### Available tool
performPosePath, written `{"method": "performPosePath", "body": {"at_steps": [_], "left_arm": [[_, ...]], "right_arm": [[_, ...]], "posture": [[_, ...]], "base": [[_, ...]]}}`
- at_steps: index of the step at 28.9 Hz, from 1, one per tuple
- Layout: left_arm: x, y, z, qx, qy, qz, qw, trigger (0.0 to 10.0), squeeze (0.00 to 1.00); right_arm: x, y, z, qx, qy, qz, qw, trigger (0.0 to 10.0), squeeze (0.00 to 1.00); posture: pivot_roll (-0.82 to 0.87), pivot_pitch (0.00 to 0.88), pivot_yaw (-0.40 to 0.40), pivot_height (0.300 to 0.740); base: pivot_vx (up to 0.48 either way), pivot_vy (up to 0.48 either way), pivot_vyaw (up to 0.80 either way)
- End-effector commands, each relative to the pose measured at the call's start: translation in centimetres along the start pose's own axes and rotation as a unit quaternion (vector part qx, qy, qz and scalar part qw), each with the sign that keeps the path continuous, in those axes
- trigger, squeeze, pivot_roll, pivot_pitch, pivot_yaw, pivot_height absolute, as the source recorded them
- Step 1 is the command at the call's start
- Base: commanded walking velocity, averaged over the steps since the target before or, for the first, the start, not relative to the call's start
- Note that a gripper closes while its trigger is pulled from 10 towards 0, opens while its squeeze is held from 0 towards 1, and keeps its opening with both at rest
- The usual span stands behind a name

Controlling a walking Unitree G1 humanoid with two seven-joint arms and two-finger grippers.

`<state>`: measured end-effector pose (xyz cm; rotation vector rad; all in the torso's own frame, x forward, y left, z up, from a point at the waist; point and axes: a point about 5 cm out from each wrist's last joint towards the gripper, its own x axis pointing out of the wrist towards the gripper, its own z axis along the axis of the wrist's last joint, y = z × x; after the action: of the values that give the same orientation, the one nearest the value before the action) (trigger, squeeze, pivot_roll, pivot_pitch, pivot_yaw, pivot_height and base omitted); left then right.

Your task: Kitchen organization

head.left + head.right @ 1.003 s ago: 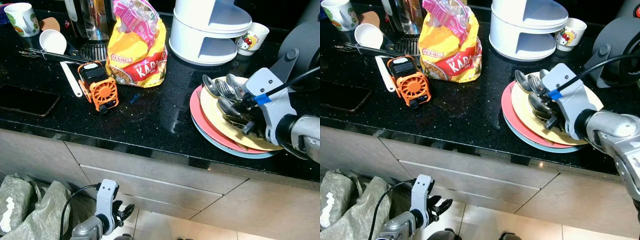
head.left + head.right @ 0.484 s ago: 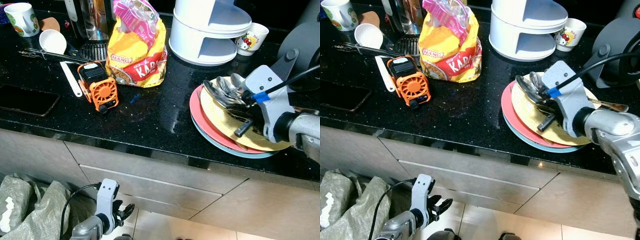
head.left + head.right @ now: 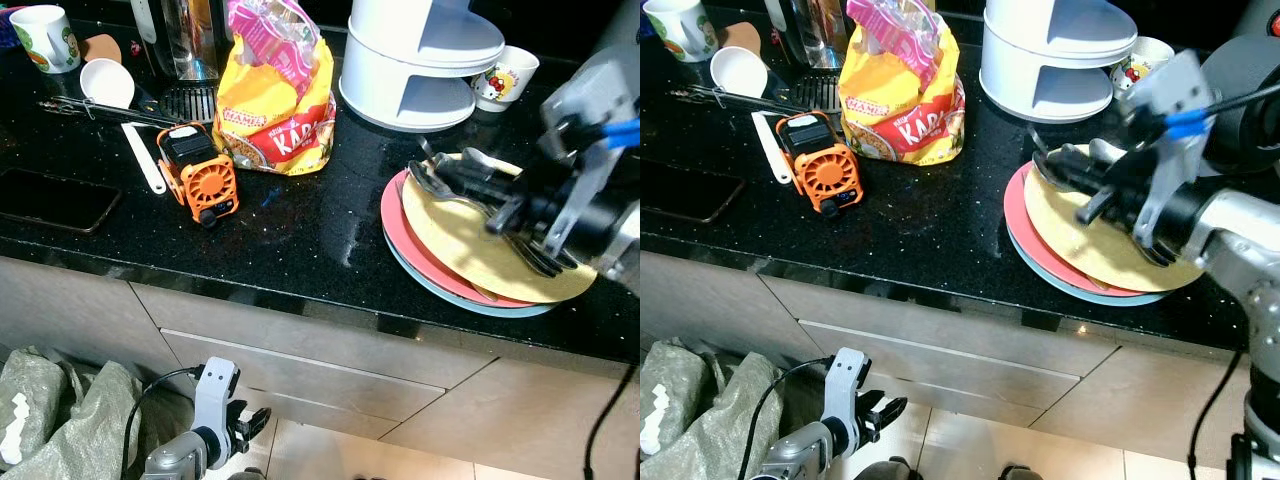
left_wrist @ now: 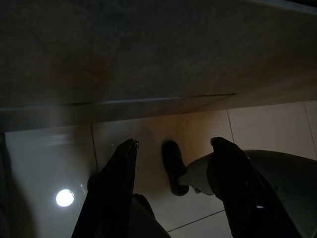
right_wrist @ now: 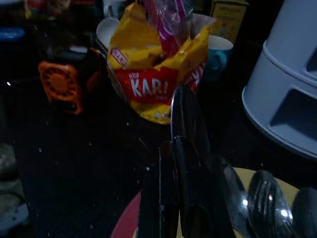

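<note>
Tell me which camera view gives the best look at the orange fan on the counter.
The left eye view: the orange fan sits sharp, well lit and whole on the black counter, beside the snack bag. The right eye view shows it just as fully. The right wrist view shows it dim. The left wrist view faces floor.

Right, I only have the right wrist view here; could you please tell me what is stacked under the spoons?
Observer: The right gripper holds a spoon over three stacked plates: a yellow plate on a pink plate on a blue plate.
Operator: Thank you. And where is the left arm, please?
Observer: The left gripper hangs open, low in front of the drawer fronts, above the tiled floor.
</note>
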<state>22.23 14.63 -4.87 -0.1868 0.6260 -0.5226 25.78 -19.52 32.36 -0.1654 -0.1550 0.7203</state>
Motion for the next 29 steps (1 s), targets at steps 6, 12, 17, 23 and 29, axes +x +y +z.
{"method": "performPosePath", "body": {"at_steps": [6, 12, 17, 23, 29], "left_arm": [[0.7, -1.2, 0.6, -0.007, -0.019, -0.049, 0.999, 10.0, 0.0], [1.3, -1.9, 2.3, -0.007, -0.05, -0.096, 0.994, 10.0, 0.0], [1.7, -2.7, 3.9, -0.01, -0.087, -0.146, 0.985, 10.0, 0.0], [1.6, -4.7, 6.0, 0.001, -0.126, -0.264, 0.956, 10.0, 0.0], [-0.7, -5.5, 5.2, 0.032, -0.071, -0.38, 0.922, 10.0, 0.0]], "right_arm": [[-0.8, -1.7, 2.1, 0.098, -0.181, -0.042, 0.978, 0.0, 0.0], [-1.7, -2.6, 3.1, 0.164, -0.29, -0.045, 0.942, 0.0, 0.0], [-1.7, -2.7, 3.0, 0.184, -0.311, -0.045, 0.931, 0.0, 0.0], [-2.0, -2.7, 2.6, 0.192, -0.308, -0.032, 0.931, 0.0, 0.0], [-2.3, -2.7, 2.0, 0.193, -0.296, -0.029, 0.935, 0.0, 0.0]], "posture": [[0.03, 0.131, -0.014, 0.74], [0.03, 0.131, -0.01, 0.74], [0.03, 0.131, -0.007, 0.74], [0.04, 0.13, -0.01, 0.74], [0.04, 0.125, -0.013, 0.74]], "base": [[0.0, 0.0, 0.0], [0.0, 0.0, 0.0], [0.0, 0.0, 0.0], [0.0, 0.0, 0.0], [0.0, 0.0, 0.0]]}}
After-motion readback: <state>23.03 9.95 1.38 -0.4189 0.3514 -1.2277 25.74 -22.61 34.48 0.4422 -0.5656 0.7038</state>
